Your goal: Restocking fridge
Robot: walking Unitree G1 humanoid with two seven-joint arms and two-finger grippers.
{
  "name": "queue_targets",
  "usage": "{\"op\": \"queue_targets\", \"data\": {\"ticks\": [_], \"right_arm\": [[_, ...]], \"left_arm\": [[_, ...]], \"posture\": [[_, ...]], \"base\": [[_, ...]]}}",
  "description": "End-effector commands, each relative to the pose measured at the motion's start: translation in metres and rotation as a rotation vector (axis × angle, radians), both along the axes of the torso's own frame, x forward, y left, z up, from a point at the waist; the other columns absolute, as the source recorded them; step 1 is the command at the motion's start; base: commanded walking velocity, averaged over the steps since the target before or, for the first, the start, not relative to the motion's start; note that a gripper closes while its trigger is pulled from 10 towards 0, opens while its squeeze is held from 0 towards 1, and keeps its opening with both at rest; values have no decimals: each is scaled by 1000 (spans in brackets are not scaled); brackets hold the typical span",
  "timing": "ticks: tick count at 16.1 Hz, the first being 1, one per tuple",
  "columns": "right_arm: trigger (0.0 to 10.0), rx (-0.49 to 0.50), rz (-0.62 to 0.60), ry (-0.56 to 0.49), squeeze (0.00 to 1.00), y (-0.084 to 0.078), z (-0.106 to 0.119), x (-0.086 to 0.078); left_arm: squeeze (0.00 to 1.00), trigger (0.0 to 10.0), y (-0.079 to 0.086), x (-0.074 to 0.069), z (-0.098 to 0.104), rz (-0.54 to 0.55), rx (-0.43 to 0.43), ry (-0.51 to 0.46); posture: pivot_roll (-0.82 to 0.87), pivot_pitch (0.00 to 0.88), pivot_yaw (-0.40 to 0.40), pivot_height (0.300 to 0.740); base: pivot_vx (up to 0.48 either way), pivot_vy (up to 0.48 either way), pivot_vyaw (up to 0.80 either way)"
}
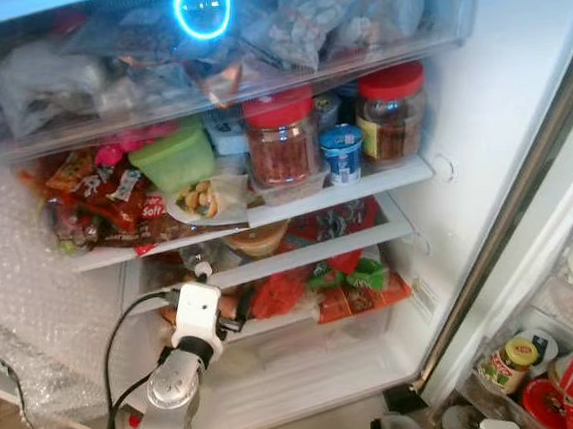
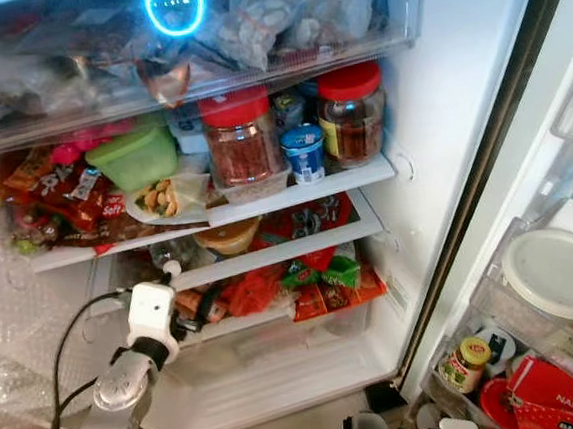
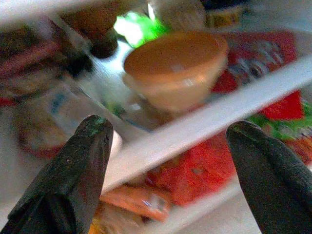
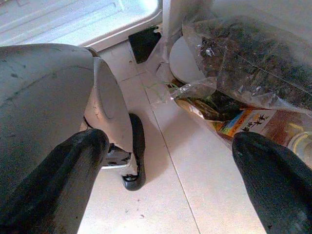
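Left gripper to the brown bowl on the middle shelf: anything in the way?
Nothing stands between them. The left gripper, fingers open and empty, faces the bowl, with the white shelf edge running just below the bowl. Red packets lie on the shelf beneath.

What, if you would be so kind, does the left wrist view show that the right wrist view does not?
The left wrist view looks into the fridge: a tan round plastic tub with an orange lid on a white shelf, with red snack packets below, framed by the open left gripper.

The right wrist view looks down at the pale tiled floor, the robot's own grey foot and clear plastic bags of dark goods, framed by the open right gripper.

Both share two black fingers, spread apart and holding nothing.
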State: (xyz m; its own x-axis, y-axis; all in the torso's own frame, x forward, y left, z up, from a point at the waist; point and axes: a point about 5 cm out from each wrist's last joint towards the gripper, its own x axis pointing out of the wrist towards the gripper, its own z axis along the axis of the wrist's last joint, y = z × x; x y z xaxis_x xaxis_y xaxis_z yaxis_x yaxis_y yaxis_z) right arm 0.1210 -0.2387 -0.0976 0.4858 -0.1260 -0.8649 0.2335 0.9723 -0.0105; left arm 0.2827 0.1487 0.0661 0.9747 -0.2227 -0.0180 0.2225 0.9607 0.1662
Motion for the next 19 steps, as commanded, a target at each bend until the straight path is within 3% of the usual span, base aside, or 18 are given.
{"op": "queue_targets", "data": {"ticks": [1, 4, 10, 11, 13, 16, 19], "right_arm": [[10000, 7, -20, -8, 0, 1, 1, 3], [10000, 4, -8, -9, 0, 0, 1, 3], [10000, 6, 0, -2, 0, -1, 1, 2], [10000, 6, 1, -1, 0, 0, 1, 2], [10000, 4, 4, 2, 0, -1, 0, 1], [10000, 3, 14, 5, 0, -1, 0, 1], [10000, 6, 11, 5, 0, -1, 0, 0]], "left_arm": [[0, 10000, 7, -5, 0, 70, 54, -11], [0, 10000, 19, -22, -4, 165, 48, 19], [0, 10000, 48, -27, -21, 324, 51, 101], [0, 10000, 60, -29, -28, 393, 14, 130], [0, 10000, 68, -34, -37, 450, -13, 164], [0, 10000, 73, -41, -50, 484, 9, 213], [0, 10000, 84, -50, -70, 566, -39, 302]], "posture": [[-198, 3, 86, 648], [-204, 0, 77, 648], [-206, 0, 86, 648], [-207, 0, 86, 648], [-209, 0, 81, 648], [-211, 0, 82, 648], [-215, 0, 85, 648]], "base": [[0, 0, 0], [0, 0, 0], [-294, 0, 0], [-296, 0, 0], [-298, 0, 0], [-295, 0, 0], [-91, 0, 0]]}}
